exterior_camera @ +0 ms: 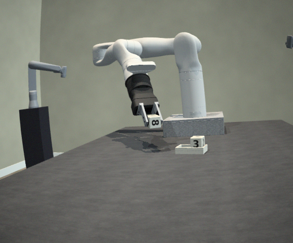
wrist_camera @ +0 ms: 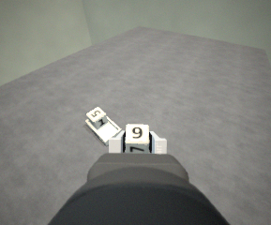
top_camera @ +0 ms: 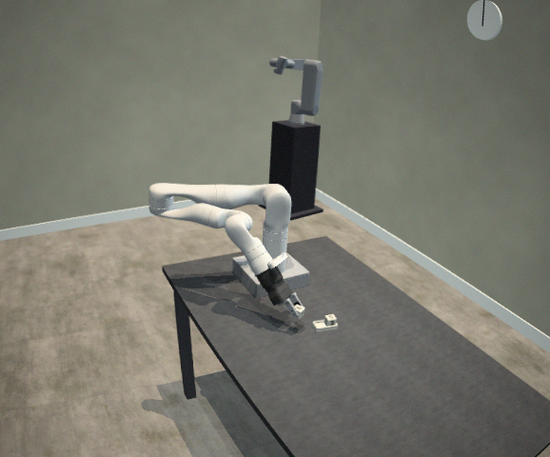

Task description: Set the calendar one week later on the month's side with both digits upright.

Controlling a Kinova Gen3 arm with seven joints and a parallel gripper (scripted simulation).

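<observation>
My gripper (exterior_camera: 151,120) is shut on a white digit cube (exterior_camera: 154,121) and holds it tilted above the table, left of the tray. The held cube shows an 8 lying on its side in the exterior view, and a 9 or 6 in the wrist view (wrist_camera: 137,135). The white tray (exterior_camera: 191,149) lies flat on the dark table. One cube (exterior_camera: 197,141) stands in its right half, showing a 3 to the exterior view and a 5 on top in the wrist view (wrist_camera: 97,114). The tray's left half is empty. The gripper and tray also show in the top view (top_camera: 296,308) (top_camera: 325,323).
My arm's grey base block (exterior_camera: 193,123) stands on the table just behind the tray. Black pedestals with camera arms (exterior_camera: 35,135) (top_camera: 294,162) stand off the table. The table edge (top_camera: 225,364) runs along the left.
</observation>
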